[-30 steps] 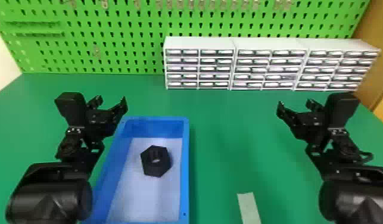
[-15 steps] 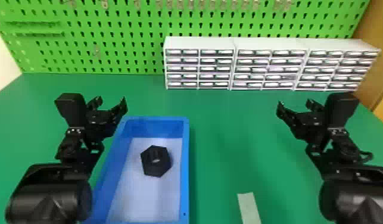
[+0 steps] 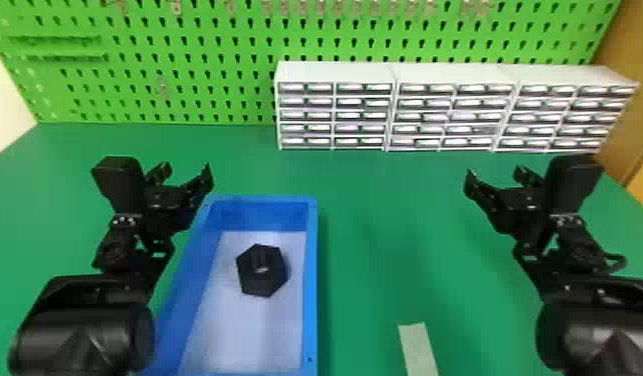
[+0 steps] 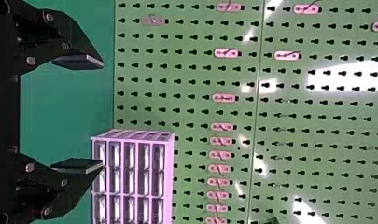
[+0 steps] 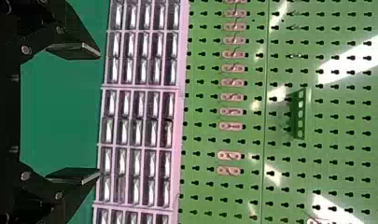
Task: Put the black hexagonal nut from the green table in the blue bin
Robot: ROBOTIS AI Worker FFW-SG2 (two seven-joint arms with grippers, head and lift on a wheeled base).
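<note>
One black hexagonal nut (image 3: 266, 286) lies flat inside the blue bin (image 3: 310, 295), its hole facing up, resting on the bin's pale floor, apart from the walls. Reading the head view as a clock face with twelve at the far side, nut and bin sit at seven o'clock on the green desk (image 3: 365, 220).

The left claw (image 3: 186, 171) hangs at nine o'clock, close by the bin's rim as seen from the head; the right claw (image 3: 495, 174) hangs at three o'clock, well apart from the bin. Both are open. In the left wrist view, the left claw (image 4: 102, 114) has its two flat fingers spread wide, with green desk showing in the gap. In the right wrist view, the right claw (image 5: 100, 113) is parted just as wide.

White drawer units (image 3: 335, 70) stand in a row along the back of the desk, from just short of twelve round to two o'clock. The green pegboard (image 3: 185, 60) rises behind them, with small hooks mounted on it. A pale strip (image 3: 418, 347) lies at five o'clock.
</note>
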